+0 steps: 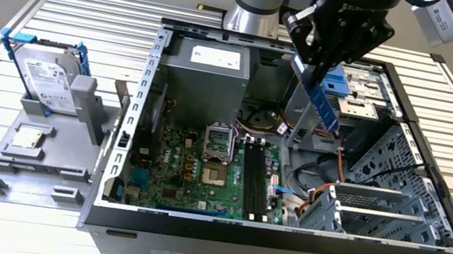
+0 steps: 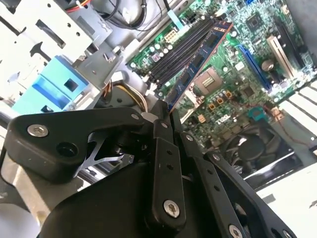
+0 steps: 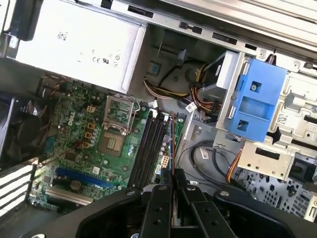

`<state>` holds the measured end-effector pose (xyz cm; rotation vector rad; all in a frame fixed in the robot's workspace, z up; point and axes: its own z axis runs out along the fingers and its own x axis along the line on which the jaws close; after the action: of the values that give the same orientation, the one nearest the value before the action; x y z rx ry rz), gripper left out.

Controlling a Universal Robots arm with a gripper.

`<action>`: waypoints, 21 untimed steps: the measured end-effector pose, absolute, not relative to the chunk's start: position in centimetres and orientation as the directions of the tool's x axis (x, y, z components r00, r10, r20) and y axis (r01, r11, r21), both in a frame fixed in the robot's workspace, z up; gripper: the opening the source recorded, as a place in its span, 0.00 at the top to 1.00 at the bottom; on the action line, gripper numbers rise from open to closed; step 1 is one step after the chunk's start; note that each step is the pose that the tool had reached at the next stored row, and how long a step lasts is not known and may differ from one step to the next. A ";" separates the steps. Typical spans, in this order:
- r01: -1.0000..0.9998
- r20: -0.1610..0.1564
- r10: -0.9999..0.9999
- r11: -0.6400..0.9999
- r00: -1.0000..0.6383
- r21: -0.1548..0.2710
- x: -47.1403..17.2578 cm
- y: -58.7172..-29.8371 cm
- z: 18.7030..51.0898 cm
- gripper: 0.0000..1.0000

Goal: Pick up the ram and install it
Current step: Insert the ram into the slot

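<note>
Exterior view: my gripper (image 1: 315, 64), upper frame toward the exterior view's right, is clamped on the ram (image 1: 324, 105), which hangs tilted over the open case (image 1: 282, 238).
Second wrist view: ram (image 2: 198, 62) above the memory slots (image 2: 181, 54).
First wrist view: ram (image 3: 171, 144) seen edge-on.

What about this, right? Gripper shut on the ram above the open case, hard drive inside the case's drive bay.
One error: the hard drive is outside the case, standing on the grey fixture at the exterior view's left, as the exterior view shows. The gripper is indeed shut on the ram above the open case.
</note>
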<state>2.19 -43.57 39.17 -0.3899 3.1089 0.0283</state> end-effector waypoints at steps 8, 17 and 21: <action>-0.143 -0.010 -0.143 0.990 -0.990 0.017 2.2 -43.6 39.2 1.00; -0.132 -0.010 -0.132 0.991 -0.991 0.017 2.2 -43.6 39.2 1.00; -0.132 -0.010 -0.132 0.991 -0.991 0.017 2.2 -43.6 39.2 1.00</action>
<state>2.19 -43.60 39.15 -0.2068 3.1254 0.0273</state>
